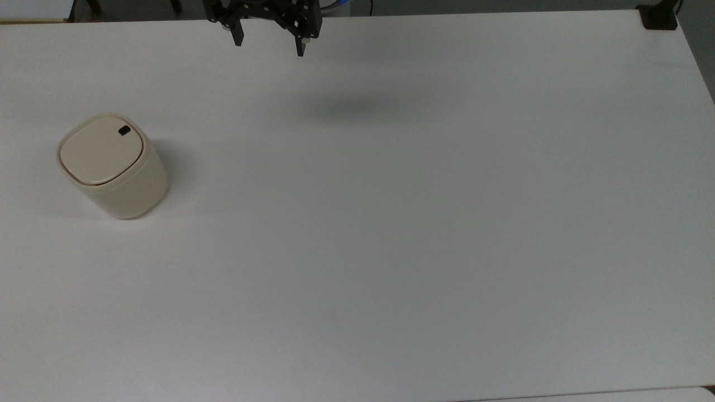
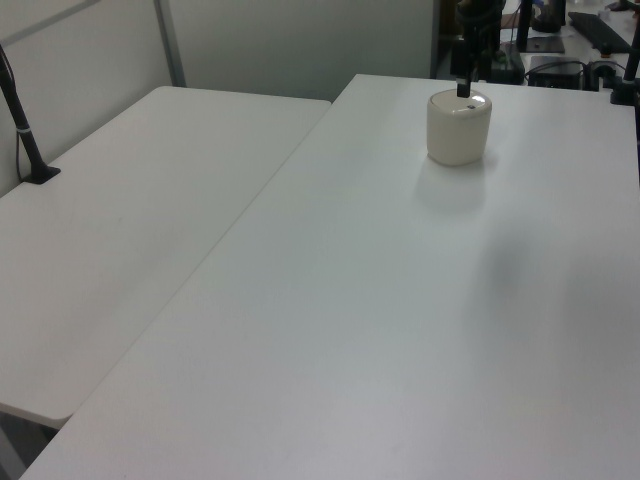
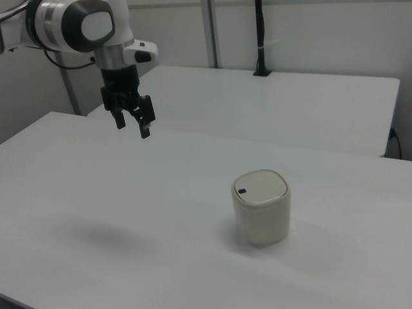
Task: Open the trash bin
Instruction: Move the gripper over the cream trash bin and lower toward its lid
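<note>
The small cream-beige plastic trash bin (image 1: pixel 113 167), a rounded-square cylinder, stands upright on the wide white table (image 1: pixel 391 223) near the top view's left edge. Its flat lid (image 1: pixel 100 149) lies closed and level on the rim, with a small black button mark (image 1: pixel 124 130) near the lid's edge, at the upper right of the lid in the top view. In the right view the bin (image 3: pixel 261 207) stands right of centre, the mark facing the right view's left. In the left view it (image 2: pixel 459 127) stands at the far end of the table.

The black two-finger gripper (image 1: pixel 270 47) hangs in the air above the table's far edge in the top view, well apart from the bin. Its fingers (image 3: pixel 145 129) are spread wide, point downward, and hold and touch nothing. A soft shadow (image 1: pixel 346 109) lies on the table beneath it.
</note>
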### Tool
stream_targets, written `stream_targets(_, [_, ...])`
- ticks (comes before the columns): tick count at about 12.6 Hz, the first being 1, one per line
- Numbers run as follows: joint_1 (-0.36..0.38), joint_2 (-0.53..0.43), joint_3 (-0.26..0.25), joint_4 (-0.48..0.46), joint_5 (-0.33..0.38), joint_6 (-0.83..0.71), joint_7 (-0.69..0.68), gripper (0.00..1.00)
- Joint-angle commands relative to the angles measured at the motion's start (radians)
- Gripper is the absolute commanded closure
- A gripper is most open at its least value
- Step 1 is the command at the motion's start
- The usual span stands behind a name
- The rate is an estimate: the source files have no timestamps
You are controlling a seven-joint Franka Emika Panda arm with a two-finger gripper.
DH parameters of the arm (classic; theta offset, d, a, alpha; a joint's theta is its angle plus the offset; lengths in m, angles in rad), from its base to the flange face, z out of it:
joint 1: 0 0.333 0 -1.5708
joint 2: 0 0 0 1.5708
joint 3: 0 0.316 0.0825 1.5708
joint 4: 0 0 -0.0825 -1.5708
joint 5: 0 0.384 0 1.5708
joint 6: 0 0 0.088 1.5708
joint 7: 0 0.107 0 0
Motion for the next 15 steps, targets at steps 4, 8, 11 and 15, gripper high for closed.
stream_targets(4, [-0.060,0.086,-0.041,0.073,0.020,0.007,0.036,1.00])
stream_targets(8, [-0.073,0.150,-0.173,0.121,0.025,0.153,0.099,1.00])
stream_targets(11, [-0.100,0.181,-0.239,0.118,0.028,0.229,0.101,1.00])
stream_targets(15, [-0.116,0.255,-0.287,0.075,0.028,0.344,0.088,1.00])
